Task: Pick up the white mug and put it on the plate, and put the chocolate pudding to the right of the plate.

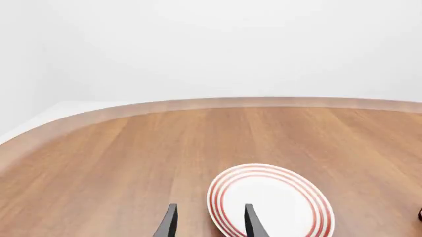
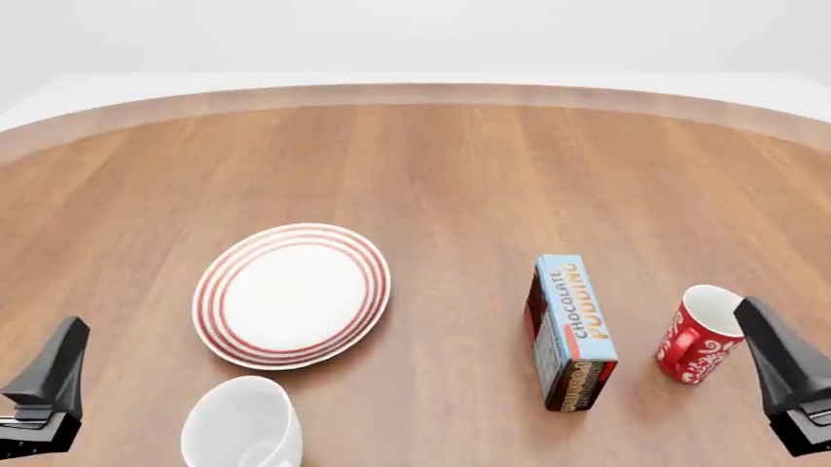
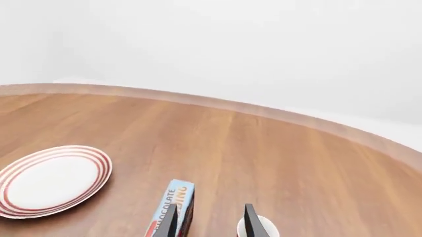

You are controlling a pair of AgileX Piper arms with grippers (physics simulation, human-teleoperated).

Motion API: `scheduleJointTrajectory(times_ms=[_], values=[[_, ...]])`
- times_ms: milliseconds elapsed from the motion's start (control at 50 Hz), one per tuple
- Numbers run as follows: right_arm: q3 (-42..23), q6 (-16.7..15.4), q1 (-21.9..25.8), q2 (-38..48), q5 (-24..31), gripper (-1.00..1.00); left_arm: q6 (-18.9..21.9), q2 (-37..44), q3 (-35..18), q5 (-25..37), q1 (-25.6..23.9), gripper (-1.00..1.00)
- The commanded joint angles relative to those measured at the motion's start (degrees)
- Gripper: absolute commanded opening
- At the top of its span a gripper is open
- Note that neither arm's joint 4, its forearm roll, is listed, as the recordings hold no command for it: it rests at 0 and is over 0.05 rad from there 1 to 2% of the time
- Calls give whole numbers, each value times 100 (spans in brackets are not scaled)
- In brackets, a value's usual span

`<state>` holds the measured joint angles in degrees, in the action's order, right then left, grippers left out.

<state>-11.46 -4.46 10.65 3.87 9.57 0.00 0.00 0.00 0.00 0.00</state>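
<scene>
I find both grippers released and holding nothing: left gripper (image 1: 208, 224), right gripper (image 3: 209, 222). The white mug (image 2: 243, 426) sits on the desk (image 2: 493, 175) just beside the plate (image 2: 292, 295). The chocolate pudding (image 2: 569, 333) stands right of the plate, near a red mug (image 2: 699, 336). Risk: my right approach could topple either.

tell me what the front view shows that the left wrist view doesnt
Only the front view shows the white mug near the table's close edge, the chocolate pudding lying right of the plate, the red mug beyond it, and the right tool. Only the left wrist view shows the left tool from behind, its two fingers parted with nothing between them. Both show the plate, bare, and the wooden table.
</scene>
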Motion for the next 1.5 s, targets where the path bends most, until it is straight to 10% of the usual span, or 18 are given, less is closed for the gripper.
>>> scheduleJointTrajectory(times_ms=[20, 1500], values=[[-331, -214, 301, 356, 21, 100, 0, 0, 0, 0, 0, 100], [-2586, -722, 1089, 3075, 1359, 100, 0, 0, 0, 0, 0, 100]])
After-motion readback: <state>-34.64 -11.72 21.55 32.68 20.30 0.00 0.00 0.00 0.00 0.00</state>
